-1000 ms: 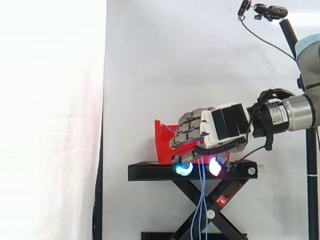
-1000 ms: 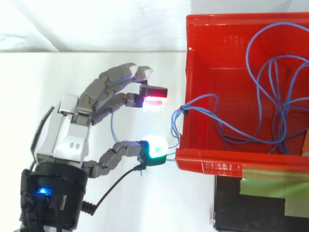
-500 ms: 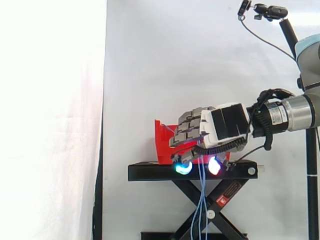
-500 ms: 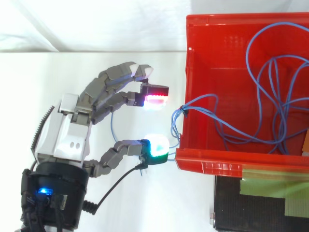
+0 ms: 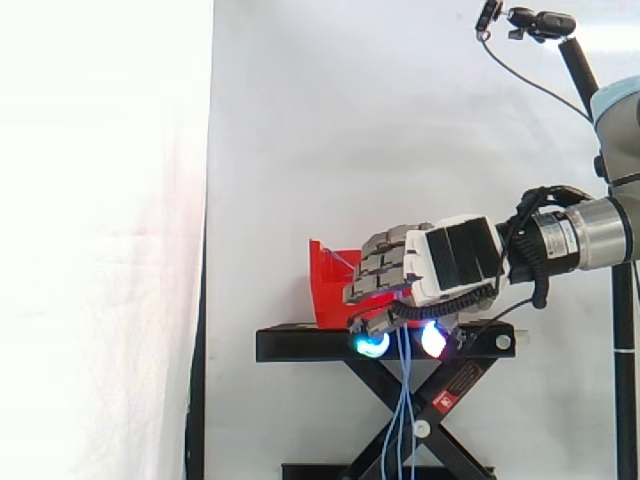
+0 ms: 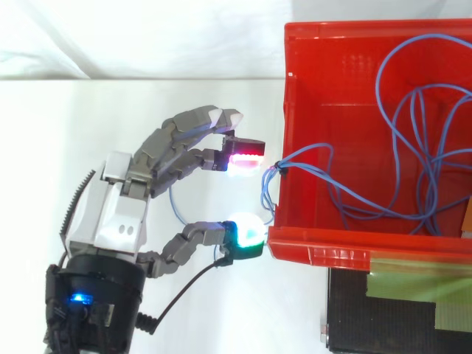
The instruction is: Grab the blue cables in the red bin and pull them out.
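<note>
Nearest you, the hand [image 6: 118,221] waits just outside the red bin [image 6: 317,254], fingers half-curled and thumb apart, pinching nothing. It is set there because the blue cables [image 6: 279,171] spill over that wall. The side view shows strands hanging past the black stand [image 5: 300,343]; the top view shows the tangle inside the bin.

Arm [image 5: 612,215] enters from the right edge of the side view, roughly level, and the wrist [image 5: 548,243] is tipped slightly downward. The robot hand [image 6: 118,221] reaches forward. Its fingers [image 6: 184,133] are held close together in a moderate bend, with the tips angled down. The thumb [image 6: 184,243] is set apart from them and also bent. A clear gap lies between the thumb's green-white pad [image 6: 247,236] and the red-glowing finger pad [image 6: 247,161]. The pads do not meet.
</note>
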Action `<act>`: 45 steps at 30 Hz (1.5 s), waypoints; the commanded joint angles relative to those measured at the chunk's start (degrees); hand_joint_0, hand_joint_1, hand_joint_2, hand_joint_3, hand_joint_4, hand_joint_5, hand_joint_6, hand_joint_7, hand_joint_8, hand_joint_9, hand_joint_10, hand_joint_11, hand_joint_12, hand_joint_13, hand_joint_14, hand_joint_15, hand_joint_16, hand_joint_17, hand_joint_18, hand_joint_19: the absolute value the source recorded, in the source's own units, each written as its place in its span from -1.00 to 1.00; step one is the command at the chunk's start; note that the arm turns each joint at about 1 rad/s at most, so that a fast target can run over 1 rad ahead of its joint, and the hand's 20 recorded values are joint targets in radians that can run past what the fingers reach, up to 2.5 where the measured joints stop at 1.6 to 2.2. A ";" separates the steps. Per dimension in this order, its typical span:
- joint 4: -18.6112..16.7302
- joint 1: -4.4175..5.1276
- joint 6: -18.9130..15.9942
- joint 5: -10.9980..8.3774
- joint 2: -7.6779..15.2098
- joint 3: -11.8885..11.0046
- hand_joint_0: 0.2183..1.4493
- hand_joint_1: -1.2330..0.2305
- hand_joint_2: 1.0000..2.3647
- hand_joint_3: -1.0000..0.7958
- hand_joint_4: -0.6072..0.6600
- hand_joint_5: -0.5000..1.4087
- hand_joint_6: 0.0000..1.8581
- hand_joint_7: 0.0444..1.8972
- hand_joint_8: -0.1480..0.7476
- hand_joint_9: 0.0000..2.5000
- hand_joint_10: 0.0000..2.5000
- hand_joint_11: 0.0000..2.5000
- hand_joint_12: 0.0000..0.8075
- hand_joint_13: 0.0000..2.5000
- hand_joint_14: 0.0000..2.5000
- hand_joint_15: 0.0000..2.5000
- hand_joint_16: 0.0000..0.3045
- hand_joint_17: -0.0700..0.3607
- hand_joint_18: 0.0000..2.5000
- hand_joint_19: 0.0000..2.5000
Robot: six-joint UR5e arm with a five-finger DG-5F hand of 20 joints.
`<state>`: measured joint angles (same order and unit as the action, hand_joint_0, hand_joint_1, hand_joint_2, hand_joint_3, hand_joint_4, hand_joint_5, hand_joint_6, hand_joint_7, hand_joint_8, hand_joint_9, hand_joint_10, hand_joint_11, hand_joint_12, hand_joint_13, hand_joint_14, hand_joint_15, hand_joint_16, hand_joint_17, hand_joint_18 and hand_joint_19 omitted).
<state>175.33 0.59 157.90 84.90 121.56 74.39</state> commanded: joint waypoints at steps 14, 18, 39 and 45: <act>-1.74 -1.03 1.49 0.09 -0.01 0.05 -0.12 -0.78 -1.00 -1.00 -0.07 0.25 -1.00 -0.24 -0.25 -0.59 -0.99 -0.65 -0.20 -0.51 -0.98 -0.63 -0.69 -0.18 -0.62 -0.54; -1.74 -1.03 1.49 0.09 -0.01 0.05 -0.12 -0.77 -1.00 -1.00 -0.06 0.25 -1.00 -0.25 -0.26 -0.58 -0.99 -0.65 -0.21 -0.50 -0.98 -0.63 -0.69 -0.18 -0.62 -0.54; -1.92 -1.47 1.49 0.35 -0.01 0.05 -0.10 -0.76 -1.00 -1.00 -0.03 0.31 -0.92 -0.24 -0.25 -0.56 -0.98 -0.65 -0.21 -0.49 -0.98 -0.63 -0.70 -0.19 -0.61 -0.54; -2.89 -1.47 1.49 0.35 0.08 0.05 -0.11 -0.76 -1.00 -1.00 -0.03 0.32 -0.93 -0.24 -0.25 -0.55 -0.98 -0.64 -0.22 -0.49 -0.98 -0.63 -0.69 -0.19 -0.61 -0.54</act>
<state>172.88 -0.86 159.43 85.26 121.57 74.44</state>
